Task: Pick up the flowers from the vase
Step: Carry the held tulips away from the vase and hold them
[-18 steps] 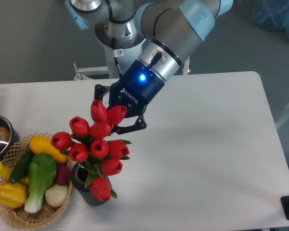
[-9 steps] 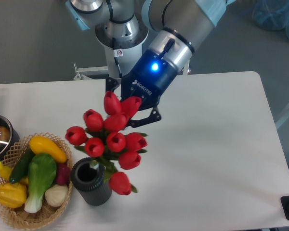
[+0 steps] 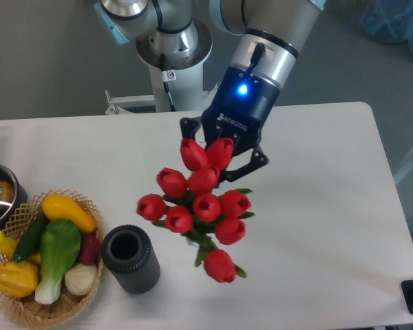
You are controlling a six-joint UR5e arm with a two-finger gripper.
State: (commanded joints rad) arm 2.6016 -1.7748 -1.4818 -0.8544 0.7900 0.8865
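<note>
1. The gripper is clamped on the flowers near the top of the bunch; they hang free in the air, right of and apart from the vase.
2. Judged light and soft: thin stems, buds that would crush, a bundle likely to swing. Gripping low on the bound stems looks safer than on the heads.
3. Count: 10 red buds, 1 bunch, 1 dark ribbed vase, now with an open mouth.
4. At near left, 1 wicker basket holds about 6 vegetables.
</note>
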